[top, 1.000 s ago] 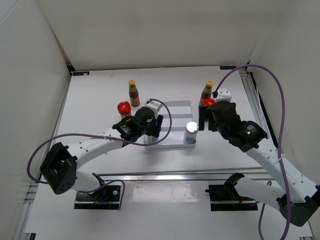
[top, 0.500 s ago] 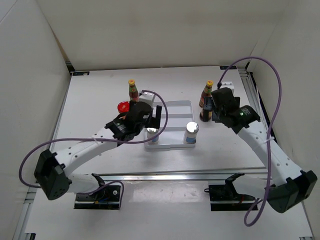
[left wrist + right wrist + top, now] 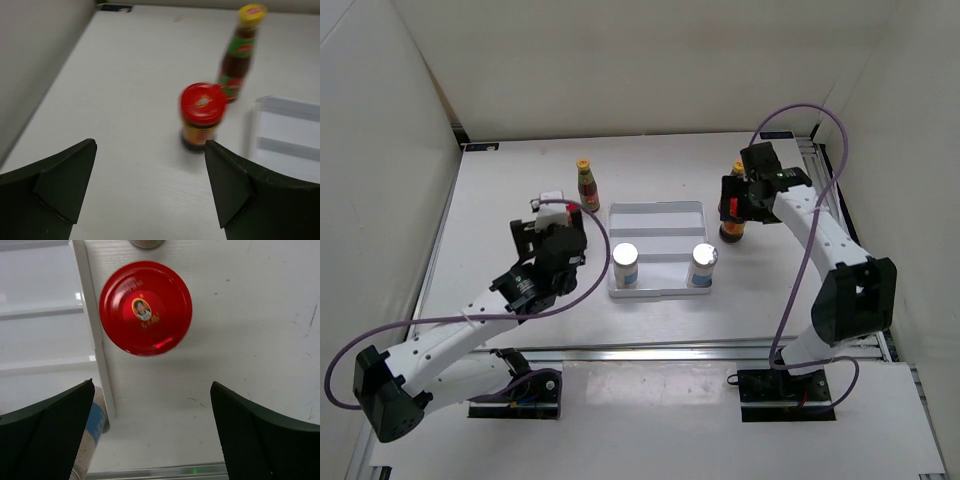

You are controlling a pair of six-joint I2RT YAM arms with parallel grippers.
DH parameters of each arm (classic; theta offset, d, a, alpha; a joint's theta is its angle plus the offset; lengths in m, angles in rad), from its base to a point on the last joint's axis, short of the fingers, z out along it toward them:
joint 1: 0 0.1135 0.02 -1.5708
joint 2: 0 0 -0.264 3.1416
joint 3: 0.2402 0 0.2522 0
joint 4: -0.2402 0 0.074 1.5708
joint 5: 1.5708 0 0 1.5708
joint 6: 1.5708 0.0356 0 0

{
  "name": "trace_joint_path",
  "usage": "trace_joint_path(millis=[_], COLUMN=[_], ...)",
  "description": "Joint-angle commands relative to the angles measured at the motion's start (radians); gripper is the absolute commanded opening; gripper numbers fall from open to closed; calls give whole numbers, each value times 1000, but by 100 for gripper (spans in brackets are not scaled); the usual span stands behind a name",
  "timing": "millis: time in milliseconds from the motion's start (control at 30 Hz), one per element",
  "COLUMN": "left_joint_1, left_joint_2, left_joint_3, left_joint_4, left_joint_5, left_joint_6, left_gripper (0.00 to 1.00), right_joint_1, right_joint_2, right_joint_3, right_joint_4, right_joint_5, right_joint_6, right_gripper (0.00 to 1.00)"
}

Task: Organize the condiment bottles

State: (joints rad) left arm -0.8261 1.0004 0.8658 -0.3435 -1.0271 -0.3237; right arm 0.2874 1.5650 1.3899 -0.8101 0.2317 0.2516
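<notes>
From above, the tray (image 3: 655, 208) lies at the centre of the table (image 3: 500, 180), with the left shaker (image 3: 625, 258) in its 7 o'clock corner and the right shaker (image 3: 702, 258) in its 5 o'clock corner, both upright. The left dark bottle (image 3: 586, 186) stands outside the tray at 11 o'clock, and the right dark bottle (image 3: 737, 170) at 2 o'clock, half hidden by the right arm (image 3: 820, 230). In the left wrist view the left gripper (image 3: 150, 150) has its fingers (image 3: 60, 185) spread wide and holds nothing. The left red jar (image 3: 201, 117) stands ahead at 1 o'clock, apart from both fingers, with the left dark bottle just behind it. I judge that a careless push forward could drive the jar into this slim bottle and topple it. In the right wrist view the right gripper (image 3: 152, 387) looks straight down, also wide and empty, over the right red jar (image 3: 145, 307), which stands just beside the tray wall at its 9 o'clock. The danger here is that the finger on the tray side lands on this wall, or on the right shaker at 7 o'clock, and tilts the jar.
</notes>
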Motion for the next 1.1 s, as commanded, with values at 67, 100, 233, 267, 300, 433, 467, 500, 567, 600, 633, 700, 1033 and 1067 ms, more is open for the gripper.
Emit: trace_joint_path(millis=[67,100,233,267,300,433,467,500,567,600,633,700,1033,1067], left_joint_1=[-2,13,59,59,59,59,59,59,59,59,59,59,59,59], left_joint_2=[-85,-94,-56,-25,-8,66,78,78,78,69,54,29,52,52], left_joint_3=[-162,-151,-151,-142,-119,-77,-77,-68,-68,-68,-68,-79,-88,-77], left_joint_4=[148,149,179,170,144,9,9,9,9,9,9,9,9,9], left_joint_5=[-422,-392,-272,-272,-299,-341,-350,-350,-337,-321,-321,-297,-297,-297], left_joint_6=[208,209,232,232,201,101,101,101,91,91,91,81,72,72], left_gripper=[100,100,100,100,100,100,100,100,100,100,100,100,100,100], right_joint_1=[-11,-20,-53,-53,-62,-82,-82,-82,-82,-82,-82,-82,-28,-13], right_joint_2=[78,107,171,194,205,253,253,263,273,285,294,294,115,95], right_joint_3=[101,110,133,142,143,152,152,152,152,152,152,152,167,178], right_joint_4=[60,60,71,71,71,89,100,110,111,111,111,111,59,58], right_joint_5=[-49,-49,-69,-69,-69,-101,-101,-117,-132,-143,-143,-143,-22,-6], right_joint_6=[-11,-11,-11,-11,-11,-11,-11,-11,-11,-11,-11,-2,-12,-21], right_gripper=[100,100,100,100,100,100,99,93,86,83,75,63,16,13])
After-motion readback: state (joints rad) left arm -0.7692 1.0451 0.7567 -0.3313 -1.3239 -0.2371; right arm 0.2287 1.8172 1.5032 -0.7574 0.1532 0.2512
